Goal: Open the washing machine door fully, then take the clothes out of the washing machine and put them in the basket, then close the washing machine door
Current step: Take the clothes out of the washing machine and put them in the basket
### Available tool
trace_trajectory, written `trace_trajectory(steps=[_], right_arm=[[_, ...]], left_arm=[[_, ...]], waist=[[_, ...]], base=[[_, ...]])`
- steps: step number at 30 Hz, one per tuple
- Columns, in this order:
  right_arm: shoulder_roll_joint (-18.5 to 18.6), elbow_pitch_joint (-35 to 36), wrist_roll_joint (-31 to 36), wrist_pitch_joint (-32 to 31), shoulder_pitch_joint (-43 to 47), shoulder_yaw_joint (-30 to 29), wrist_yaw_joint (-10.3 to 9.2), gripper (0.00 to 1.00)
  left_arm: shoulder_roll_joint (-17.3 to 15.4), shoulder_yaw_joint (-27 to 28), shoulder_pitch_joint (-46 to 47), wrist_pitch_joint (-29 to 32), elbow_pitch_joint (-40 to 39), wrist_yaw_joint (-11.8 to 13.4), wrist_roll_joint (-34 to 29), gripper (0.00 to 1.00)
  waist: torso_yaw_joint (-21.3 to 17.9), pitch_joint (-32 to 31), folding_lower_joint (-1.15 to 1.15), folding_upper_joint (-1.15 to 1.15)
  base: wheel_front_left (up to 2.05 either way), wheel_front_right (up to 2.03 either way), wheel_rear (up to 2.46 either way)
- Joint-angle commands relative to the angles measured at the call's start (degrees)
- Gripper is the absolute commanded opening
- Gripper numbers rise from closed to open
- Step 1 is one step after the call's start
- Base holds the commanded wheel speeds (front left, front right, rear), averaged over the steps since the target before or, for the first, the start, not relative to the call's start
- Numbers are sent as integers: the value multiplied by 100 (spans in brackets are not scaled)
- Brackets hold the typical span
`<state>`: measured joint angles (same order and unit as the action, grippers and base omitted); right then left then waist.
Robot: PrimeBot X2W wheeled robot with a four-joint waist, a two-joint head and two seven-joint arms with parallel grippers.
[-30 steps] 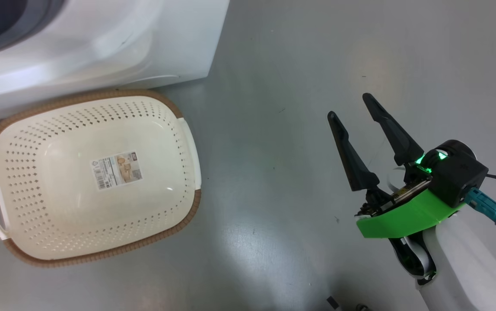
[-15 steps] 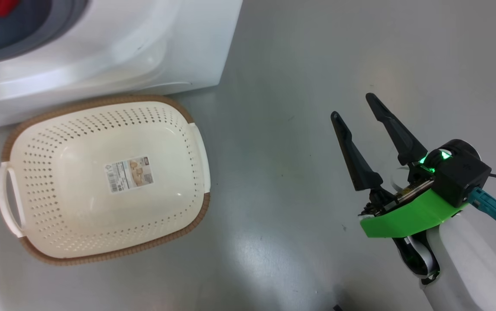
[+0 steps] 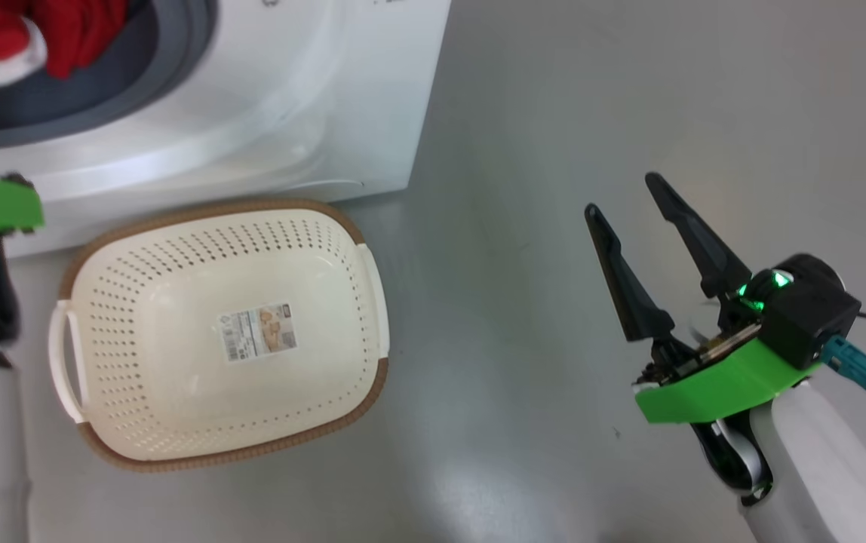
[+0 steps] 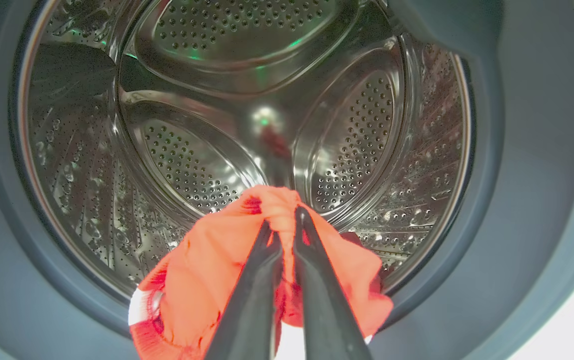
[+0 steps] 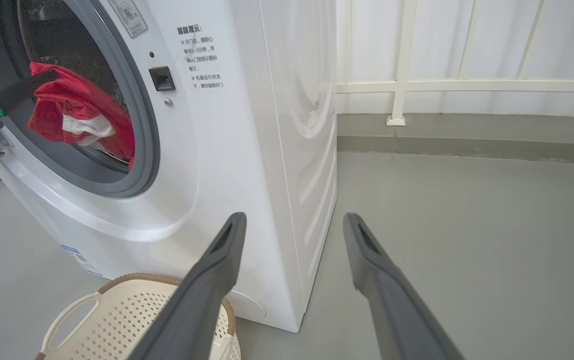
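1. The washing machine [image 5: 247, 150] is the biggest thing here. It is a white box standing on the grey floor [image 3: 516, 151], and its round opening shows the steel drum [image 4: 192, 150] inside the grey gasket [image 5: 143, 125].
2. The basket [image 3: 207, 209] stands on the floor just in front of the machine, low under the opening. Inside it I see only a paper label [image 3: 256, 332] on the bottom.
3. The clothes [image 4: 207, 270] are a red piece with a white band, hanging at the mouth of the drum. The lower part is near the gasket, but I cannot tell if it touches.
4. The left gripper [image 4: 283, 220] has its fingers closed tight on a bunched fold at the top of the red fabric, which falls down on both sides of them.
5. The right gripper [image 3: 623, 194] hangs over the bare floor, well apart from the basket, with its fingers spread wide and nothing between them.
6. I judge the fabric to be light, soft and limp. It will probably drape and swing when carried, and a loose edge could drag on the gasket. A thick gathered fold like this one seems the right place to hold, because a thin single layer may slip out.
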<state>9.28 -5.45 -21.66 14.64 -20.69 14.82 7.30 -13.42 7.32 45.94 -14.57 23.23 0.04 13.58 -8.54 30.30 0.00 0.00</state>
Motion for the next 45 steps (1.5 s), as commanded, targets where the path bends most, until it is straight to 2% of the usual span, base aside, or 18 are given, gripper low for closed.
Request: trace_trajectory(steps=[1,13,23,33,37,45], right_arm=[[51,108,-21,36,252,56,19,100],[86,65,-9,36,520,11,19,100],[93,23,-31,36,684,29,19,100],[148,-22,-51,36,909,19,19,100],[147,-25,-74,36,980,42,19,100],[170,29,-98,36,1076,-13,19,100]], left_arm=[[-144,193,-275,-41,-323,-16,-96,0],[334,315,-1278,-42,-1373,-216,-327,0],[570,169,-1878,-42,-1815,-274,-393,0],[737,10,-2569,-42,-2417,-158,-460,0],[742,-55,-2844,95,-2727,-20,-613,0],[820,-202,-3273,448,-3359,37,-531,0]], waist=[[92,-178,0,0],[270,-743,0,0],[316,-1147,0,0],[307,-1604,0,0],[292,-1756,0,0],[302,-1743,0,0]], base=[[0,0,0],[0,0,0],[0,0,0],[0,0,0],[0,0,0],[0,0,0]])
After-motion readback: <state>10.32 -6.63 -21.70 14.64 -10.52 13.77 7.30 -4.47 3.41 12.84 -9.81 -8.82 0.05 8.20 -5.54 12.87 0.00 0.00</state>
